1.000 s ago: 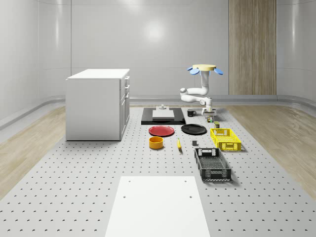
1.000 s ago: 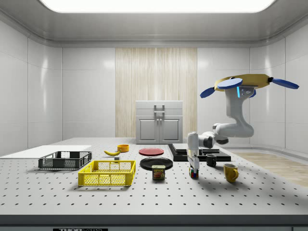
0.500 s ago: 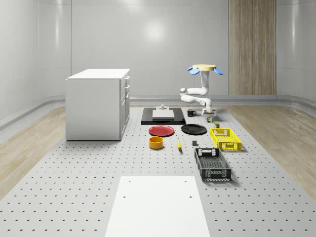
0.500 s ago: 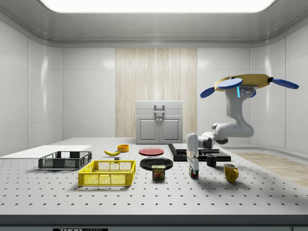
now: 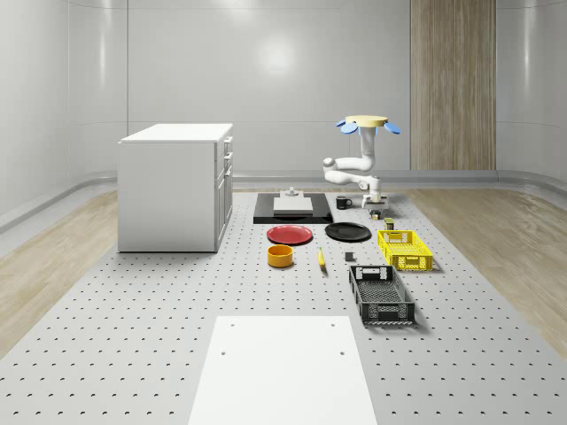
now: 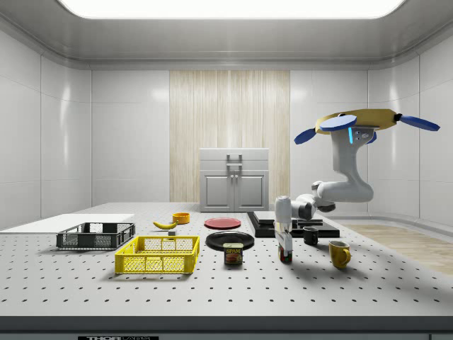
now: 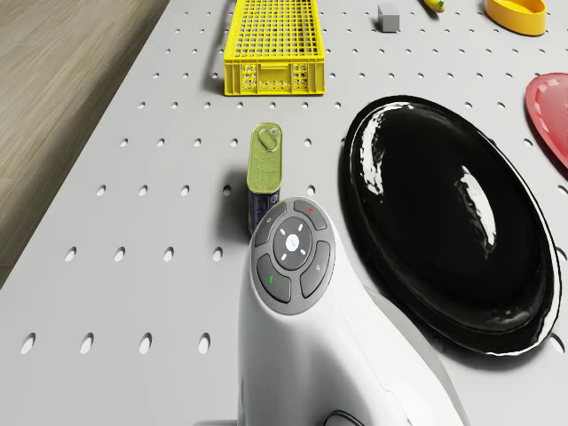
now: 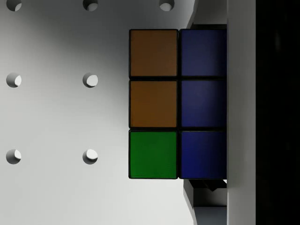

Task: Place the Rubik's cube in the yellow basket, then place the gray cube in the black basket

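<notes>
The drone (image 6: 368, 122) hovers above the table's (image 5: 133, 354) far end, its gripper (image 6: 284, 249) lowered over the Rubik's cube (image 8: 176, 104) (fingers' state cannot be told), at the spam can's (image 7: 264, 174) three o'clock in the side view.

Gripper (image 6: 285, 249) sits low at the Rubik's cube (image 8: 177, 104); a spam can (image 6: 233, 253) stands between it and the yellow basket (image 6: 158, 255), black plate (image 7: 448, 226) beside, bare table (image 7: 133, 222) opposite.

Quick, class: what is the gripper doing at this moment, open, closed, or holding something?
Gripper: down on the Rubik's cube on the table; cannot be told whether it grips. Drone hovers above.
</notes>
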`<state>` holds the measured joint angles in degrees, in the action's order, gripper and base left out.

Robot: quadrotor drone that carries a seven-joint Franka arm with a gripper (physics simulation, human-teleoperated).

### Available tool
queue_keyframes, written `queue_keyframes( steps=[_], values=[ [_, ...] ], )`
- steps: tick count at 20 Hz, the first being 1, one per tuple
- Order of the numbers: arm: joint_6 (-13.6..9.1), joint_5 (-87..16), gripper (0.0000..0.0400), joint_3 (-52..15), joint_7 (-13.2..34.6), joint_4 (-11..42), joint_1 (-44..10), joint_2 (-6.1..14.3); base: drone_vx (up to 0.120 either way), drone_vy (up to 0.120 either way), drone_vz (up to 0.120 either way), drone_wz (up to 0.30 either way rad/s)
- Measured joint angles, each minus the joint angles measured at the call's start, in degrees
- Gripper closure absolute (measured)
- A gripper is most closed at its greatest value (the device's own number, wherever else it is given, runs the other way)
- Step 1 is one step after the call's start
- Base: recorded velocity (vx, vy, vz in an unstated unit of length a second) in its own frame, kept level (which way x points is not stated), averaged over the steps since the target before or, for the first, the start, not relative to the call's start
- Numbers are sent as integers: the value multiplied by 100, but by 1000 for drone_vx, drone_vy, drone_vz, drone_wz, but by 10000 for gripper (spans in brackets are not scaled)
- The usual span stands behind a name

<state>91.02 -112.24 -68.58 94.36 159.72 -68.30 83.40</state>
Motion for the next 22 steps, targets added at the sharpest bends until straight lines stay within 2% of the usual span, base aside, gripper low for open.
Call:
queue_keyframes(
  steps=[5,11,19,22],
  values=[
    [-79,219,73,-224,20,70,21,16,0,0,8,0],
    [-184,570,76,-581,54,158,39,48,0,0,120,0],
    [-166,744,77,-734,79,183,27,120,0,0,120,0],
    [-143,771,77,-752,86,184,20,149,0,53,13,0]
  ],
)
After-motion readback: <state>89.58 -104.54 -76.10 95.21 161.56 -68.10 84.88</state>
